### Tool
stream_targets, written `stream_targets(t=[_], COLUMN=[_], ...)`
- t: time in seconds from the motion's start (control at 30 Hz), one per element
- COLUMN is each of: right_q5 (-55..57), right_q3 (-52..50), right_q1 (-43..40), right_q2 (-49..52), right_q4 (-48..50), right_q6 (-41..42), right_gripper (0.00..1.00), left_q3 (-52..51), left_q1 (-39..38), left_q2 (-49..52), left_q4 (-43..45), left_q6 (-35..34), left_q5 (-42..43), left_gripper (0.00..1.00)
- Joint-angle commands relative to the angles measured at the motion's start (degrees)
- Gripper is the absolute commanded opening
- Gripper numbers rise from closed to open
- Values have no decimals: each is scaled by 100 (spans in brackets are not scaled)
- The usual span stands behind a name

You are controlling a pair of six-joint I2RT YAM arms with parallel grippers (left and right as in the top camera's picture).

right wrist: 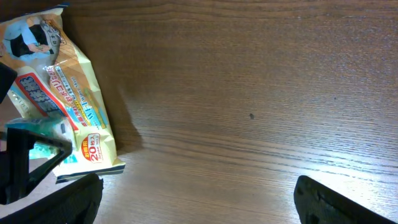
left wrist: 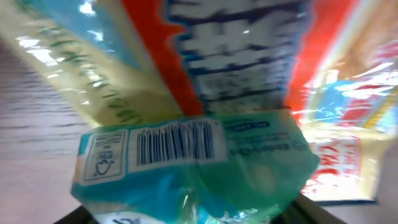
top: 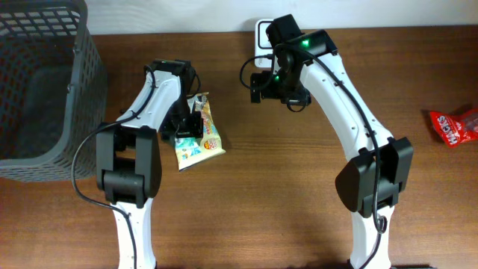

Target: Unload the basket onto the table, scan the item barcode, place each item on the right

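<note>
**Left arm on the teal packet, barcode facing its own camera**

The snack packet lies on the tabletop just in front of the left arm, and the left pincer is down on its near edge. From the left wrist the packet fills the frame, with the barcode plain on a separate small teal packet at the bottom. I judge this to be the pick-up step: getting hold of the teal packet so the code can be shown to a reader. Whether the left pincer has actually gripped it I cannot tell, as its fingers are only dark corners at the frame's lower edge.

The right pincer hangs above bare wood with its fingers spread wide and nothing between them; the packet lies off to the left in its view.

Next, I would expect a firm grip on the small teal packet without covering the code, then a lift and a turn toward the scanner.

A white box at the back edge may be that scanner, but the right arm covers most of it. A grey basket is cut off at the left, and a red packet at the right.
</note>
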Motion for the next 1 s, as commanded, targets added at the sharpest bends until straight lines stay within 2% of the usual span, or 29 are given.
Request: stream_targets(t=[0.0, 0.1, 0.3, 0.43, 0.63, 0.8, 0.97], right_q5=[-31, -31, -31, -37, -17, -428, -1250], right_q3=[-28, -28, -28, -28, -17, 15, 15], right_q1=[-4, -4, -4, -4, -83, -678, -1821], right_q2=[13, 13, 13, 13, 0, -24, -24], right_q4=[0, 0, -2, 4, 564, 555, 129], right_q6=[-50, -50, -50, -31, 101, 125, 94], right_gripper=[98, 99, 99, 98, 98, 98, 98], left_q3=[-44, 7, 275, 634, 723, 723, 723], left_q1=[-72, -212, -459, -546, -616, -960, -1587], left_q2=[-33, -33, -33, -33, -22, 9, 74], left_q4=[151, 223, 251, 317, 774, 1099, 1797], left_q6=[555, 863, 872, 872, 684, 673, 634], left_q5=[1121, 1585, 1593, 1591, 1600, 1600, 1523], left_gripper=[61, 63, 64, 69, 76, 79, 78])
